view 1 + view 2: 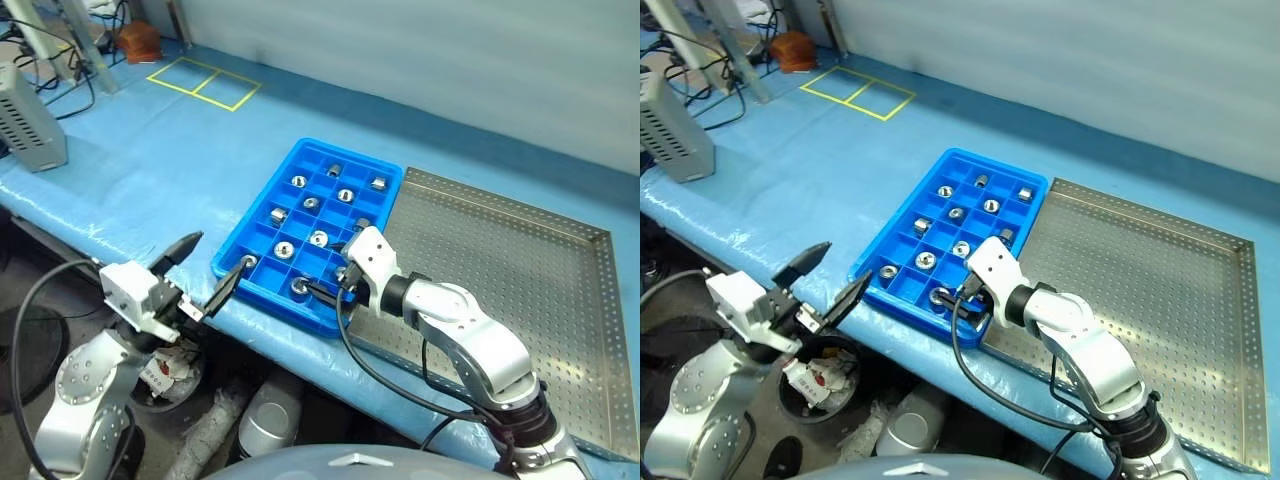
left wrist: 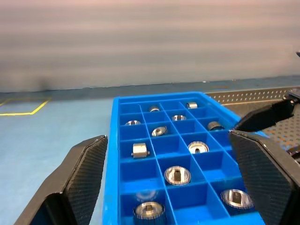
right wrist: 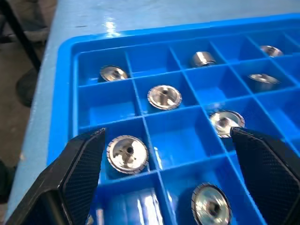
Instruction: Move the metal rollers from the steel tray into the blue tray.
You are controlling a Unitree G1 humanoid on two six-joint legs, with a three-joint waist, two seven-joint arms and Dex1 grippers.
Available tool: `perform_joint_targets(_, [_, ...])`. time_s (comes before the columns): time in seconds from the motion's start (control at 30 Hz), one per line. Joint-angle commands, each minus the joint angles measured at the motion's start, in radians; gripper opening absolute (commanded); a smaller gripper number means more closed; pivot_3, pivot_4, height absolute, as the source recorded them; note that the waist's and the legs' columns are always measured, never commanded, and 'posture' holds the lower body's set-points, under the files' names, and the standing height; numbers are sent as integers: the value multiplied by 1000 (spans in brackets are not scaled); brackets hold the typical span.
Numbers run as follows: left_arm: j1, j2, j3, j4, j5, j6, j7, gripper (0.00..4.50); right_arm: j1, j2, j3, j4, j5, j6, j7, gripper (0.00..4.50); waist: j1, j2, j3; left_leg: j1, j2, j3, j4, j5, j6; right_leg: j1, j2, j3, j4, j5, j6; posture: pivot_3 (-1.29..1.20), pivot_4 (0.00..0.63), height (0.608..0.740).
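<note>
The blue tray (image 1: pixel 262 240) lies on the blue-covered table, and several metal rollers (image 1: pixel 318 238) sit singly in its square compartments. To its right lies the steel tray (image 1: pixel 520 270) with its perforated floor. My right gripper (image 1: pixel 330 272) hangs open just above the blue tray's near right corner, with nothing between its fingers. In the right wrist view a roller (image 3: pixel 127 153) lies in the cell below them. My left gripper (image 1: pixel 208 268) is open and empty, off the table's front edge. It points at the blue tray's near left corner (image 2: pixel 140 206).
A grey box (image 1: pixel 30 120) stands at the table's far left, with cables behind it. Yellow tape squares (image 1: pixel 205 82) mark the cloth at the back. Below the table's front edge stands a bin (image 1: pixel 170 372) with scraps in it.
</note>
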Motion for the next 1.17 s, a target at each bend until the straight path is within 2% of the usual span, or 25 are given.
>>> perform_joint_targets(0.03, [-110,7,-24,-6,21,61,37,4500,25,-4,-44,-81,-5,6,-41,4479,-32,1,0,0,0,0,0,0,0,4,0,0,0,0,0,258,150,740])
perform_joint_targets(0.17, [-243,-11,-82,33,55,116,52,4500,67,-8,-72,-126,-15,13,-86,4479,-108,1,0,5,0,-1,-1,0,0,10,0,0,-1,0,0,200,150,740])
perform_joint_targets(0.37, [-334,-10,-144,117,81,131,-8,4500,132,-2,-111,-176,-27,23,-148,4479,-242,1,0,7,-1,-2,-1,1,1,12,1,3,-1,0,0,122,150,740])
perform_joint_targets(0.47, [-384,-23,-182,165,127,181,28,4500,183,16,-150,-183,-60,18,-211,4479,-304,1,0,8,-1,-3,-1,1,2,13,2,4,-1,0,0,93,150,740])
perform_joint_targets(0.53, [-411,-29,-197,192,156,231,62,4500,204,31,-171,-182,-64,25,-235,4479,-333,1,0,9,-1,-3,0,1,2,13,2,5,0,0,1,83,150,740])
perform_joint_targets(0.63, [-458,-52,-223,280,234,204,88,4500,236,57,-206,-173,-52,16,-245,4479,-372,1,0,11,-1,-2,0,2,3,14,2,7,1,1,1,68,150,740])
perform_joint_targets(0.83, [-482,-126,-229,316,255,298,150,4500,273,101,-248,-178,-36,-33,-251,4479,-401,1,0,12,-1,-2,-1,2,3,14,3,9,2,2,2,68,150,740])
perform_joint_targets(1.17, [-432,-140,-211,303,288,230,134,4500,259,117,-266,-172,-38,-54,-268,4479,-404,1,0,12,-1,1,-1,2,3,13,2,12,2,2,3,75,150,740])
